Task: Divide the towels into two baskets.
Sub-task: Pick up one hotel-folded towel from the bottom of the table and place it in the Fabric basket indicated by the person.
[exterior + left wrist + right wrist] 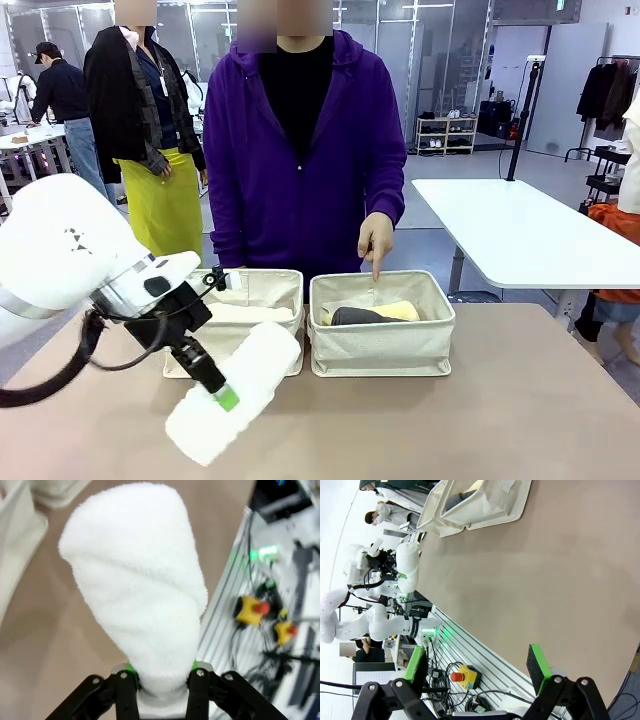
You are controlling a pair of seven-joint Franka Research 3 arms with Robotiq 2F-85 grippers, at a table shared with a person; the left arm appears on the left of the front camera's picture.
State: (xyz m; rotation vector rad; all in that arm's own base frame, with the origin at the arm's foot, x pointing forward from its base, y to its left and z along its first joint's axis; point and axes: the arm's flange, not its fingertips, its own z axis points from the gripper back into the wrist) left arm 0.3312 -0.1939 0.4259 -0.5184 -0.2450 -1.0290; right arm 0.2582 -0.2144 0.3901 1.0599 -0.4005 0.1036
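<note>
The left gripper (222, 392) holds the white towel (233, 390), jaws clamped on its middle, above the desk (500, 420) before the left basket (262, 290). The right gripper (477, 666) hangs with jaws wide. A person's hand (375, 240) points into the right basket (385, 340), which holds grey and yellow towels.

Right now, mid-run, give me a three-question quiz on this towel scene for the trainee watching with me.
1. True or false: the left gripper is shut on the white towel.
2. Which basket is the person's hand pointing into?
A. the left basket
B. the right basket
3. Fill in: the right basket holds a pale yellow towel and a ____ towel.

Key: 1 true, it is held clear of the table. 2 B. 3 dark grey.
</note>
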